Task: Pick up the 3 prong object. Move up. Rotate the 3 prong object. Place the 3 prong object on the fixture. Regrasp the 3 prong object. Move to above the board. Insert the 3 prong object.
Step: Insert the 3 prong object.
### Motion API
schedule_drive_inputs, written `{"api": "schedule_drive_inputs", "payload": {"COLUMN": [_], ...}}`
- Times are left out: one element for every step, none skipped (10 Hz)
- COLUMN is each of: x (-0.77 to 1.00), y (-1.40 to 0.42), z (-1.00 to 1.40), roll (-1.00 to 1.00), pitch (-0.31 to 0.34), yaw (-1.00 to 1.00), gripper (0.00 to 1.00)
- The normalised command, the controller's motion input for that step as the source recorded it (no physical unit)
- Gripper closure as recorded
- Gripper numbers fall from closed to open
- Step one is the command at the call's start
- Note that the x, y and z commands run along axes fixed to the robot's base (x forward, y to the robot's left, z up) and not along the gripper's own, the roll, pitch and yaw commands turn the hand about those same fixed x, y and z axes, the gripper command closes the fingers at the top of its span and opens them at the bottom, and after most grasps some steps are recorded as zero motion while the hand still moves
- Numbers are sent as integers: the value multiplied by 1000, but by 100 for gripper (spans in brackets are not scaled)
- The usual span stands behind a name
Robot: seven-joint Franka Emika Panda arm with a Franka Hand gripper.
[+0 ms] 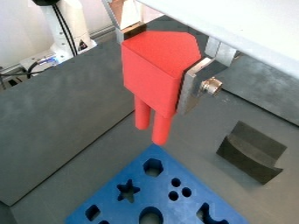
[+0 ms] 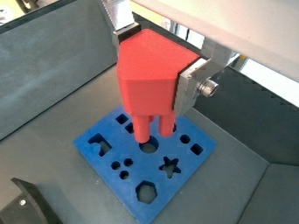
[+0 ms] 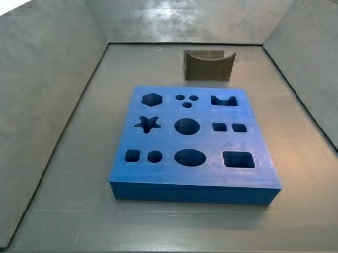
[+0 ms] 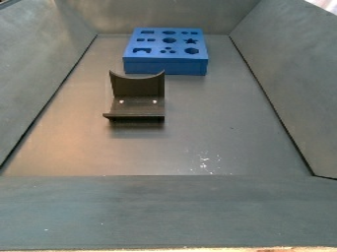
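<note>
the 3 prong object (image 1: 158,74) is clamped in the gripper (image 2: 158,83), prongs pointing down, hanging in the air above the board (image 2: 146,157); in both wrist views a silver finger (image 1: 197,80) presses flat against its side. neither the piece nor the gripper shows in the side views. the board lies flat on the grey floor (image 4: 198,128) w/ its cut-outs up. the fixture (image 4: 134,96) stands apart from the board, nothing in its notch.

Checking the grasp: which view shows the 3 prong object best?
A wrist view: the 3 prong object hangs prongs-down in the tool, above the board. Both wrist views show it; neither side view shows object or tool.
</note>
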Motion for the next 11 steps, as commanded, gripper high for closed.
{"api": "schedule_drive_inputs", "payload": {"x": [0, 0, 71, 109, 111, 129, 134, 66, 54, -29, 0], "y": [57, 109, 143, 194, 189, 169, 131, 69, 20, 0, 0], "z": [-351, -397, -380, -394, -443, -411, -420, -414, -20, 0, -120], "roll": [0, -66, -106, -166, -171, -157, -134, -117, -20, 0, 0], "pitch": [80, 0, 0, 0, -23, -46, -23, -60, 0, 0, 0], "yaw": [-317, -474, -503, -477, -477, -480, -429, -440, -74, 0, -340], "gripper": [100, 100, 100, 100, 100, 100, 100, 100, 100, 100, 100]}}
